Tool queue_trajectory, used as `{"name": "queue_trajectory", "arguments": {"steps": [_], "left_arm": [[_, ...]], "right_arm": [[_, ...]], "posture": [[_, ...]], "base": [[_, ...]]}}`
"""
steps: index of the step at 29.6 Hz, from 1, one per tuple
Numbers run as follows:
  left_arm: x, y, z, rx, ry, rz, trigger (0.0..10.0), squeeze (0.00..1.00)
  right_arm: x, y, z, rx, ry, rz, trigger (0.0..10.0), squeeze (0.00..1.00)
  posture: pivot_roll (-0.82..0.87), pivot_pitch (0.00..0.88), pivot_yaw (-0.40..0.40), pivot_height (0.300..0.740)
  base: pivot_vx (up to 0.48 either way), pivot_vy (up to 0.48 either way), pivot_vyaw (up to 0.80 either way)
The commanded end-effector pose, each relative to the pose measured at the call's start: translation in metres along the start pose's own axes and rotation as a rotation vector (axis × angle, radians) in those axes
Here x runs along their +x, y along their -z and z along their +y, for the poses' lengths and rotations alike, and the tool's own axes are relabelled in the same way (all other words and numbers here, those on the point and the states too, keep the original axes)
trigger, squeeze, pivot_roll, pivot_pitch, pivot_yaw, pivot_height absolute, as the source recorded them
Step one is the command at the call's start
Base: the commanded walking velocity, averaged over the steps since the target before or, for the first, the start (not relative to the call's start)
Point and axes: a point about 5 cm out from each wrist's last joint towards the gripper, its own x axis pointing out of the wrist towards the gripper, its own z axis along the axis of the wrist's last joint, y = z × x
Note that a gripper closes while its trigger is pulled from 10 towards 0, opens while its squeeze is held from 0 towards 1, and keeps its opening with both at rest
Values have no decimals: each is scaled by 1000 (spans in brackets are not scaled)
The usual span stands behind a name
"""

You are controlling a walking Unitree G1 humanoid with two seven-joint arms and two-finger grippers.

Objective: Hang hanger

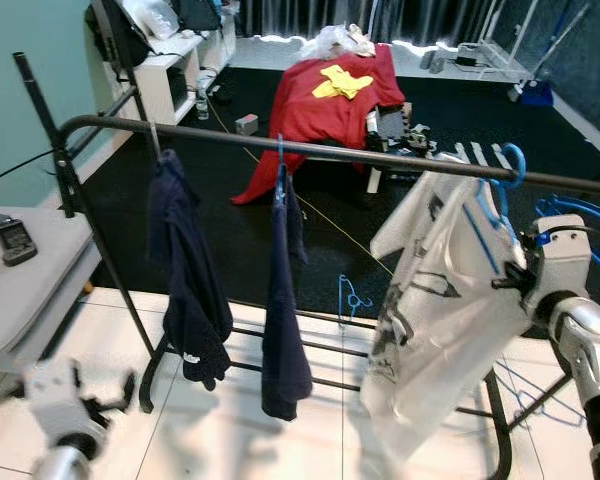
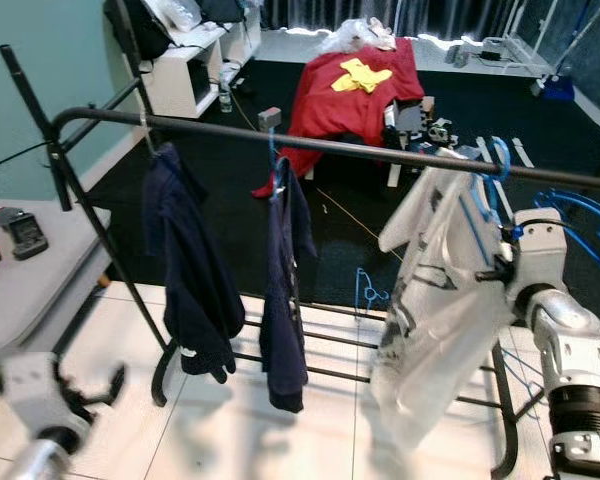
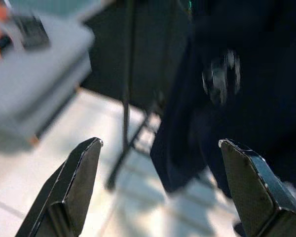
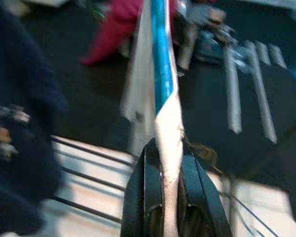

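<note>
Right wrist view shows my right hand (image 4: 170, 197) clenched on the blue hanger (image 4: 160, 54), its white garment (image 4: 143, 89) pinched between my fingers (image 4: 200, 192) along with it. From the head, the hanger's hook (image 1: 513, 160) sits over the black rail (image 1: 310, 150) just above this hand, and the white garment drapes down beside it toward the tiled floor (image 1: 230, 420). Farther along the rail from my right hand hang two dark navy garments (image 1: 185, 280), the nearer one on another blue hanger (image 1: 279, 170). My left hand (image 3: 158, 197) hangs low with its fingers spread wide and grasping nothing, the grey surface (image 1: 20, 290) near its outer side.
</note>
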Motion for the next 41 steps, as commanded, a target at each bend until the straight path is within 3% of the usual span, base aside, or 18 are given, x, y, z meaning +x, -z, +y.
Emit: {"name": "queue_trajectory", "arguments": {"steps": [1,2,3,5,6,9,18,22,29,36,41], "left_arm": [[-1,-3,5,12,-12,19,10000,0],[2,-13,6,26,3,3,10000,0],[2,-13,6,26,3,3,10000,0],[6,-30,5,67,74,-12,10000,0],[6,-30,5,67,74,-12,10000,0],[4,-53,-1,117,205,-37,10000,0],[-2,-79,-23,65,408,-69,10000,0],[-3,-85,-24,61,435,-81,10000,0],[-7,-110,-23,49,525,-134,10000,0],[-17,-153,-22,26,657,-278,10000,0],[-23,-178,-23,9,715,-389,10000,0]], "right_arm": [[-3,-31,8,5,-104,-133,0,0],[-6,-29,15,4,-187,-107,0,0],[-6,-29,15,4,-187,-107,0,0],[-14,-22,25,-31,-345,6,0,0],[-14,-22,25,-31,-345,6,0,0],[-33,-21,29,-128,-528,135,0,0],[-58,-55,23,-206,-673,166,0,0],[-64,-61,24,-217,-715,162,0,0],[-84,-91,23,-257,-844,109,0,0],[-96,-130,24,-282,-957,-28,0,0],[-98,-141,28,-263,-1016,-101,0,0]], "posture": [[-111,66,-14,736],[-115,66,-10,736],[-115,66,-10,736],[-118,66,-9,736],[-118,66,-9,736],[-116,63,-12,736],[-121,59,-10,736],[-120,58,-9,736],[-126,53,-9,736],[-125,37,-19,736],[-122,28,-22,736]], "base": [[0,0,0],[0,0,0],[0,0,0],[0,0,0],[0,0,0],[0,0,0],[-293,0,0],[-311,0,0],[-381,0,0],[-252,0,0],[0,0,0]]}}
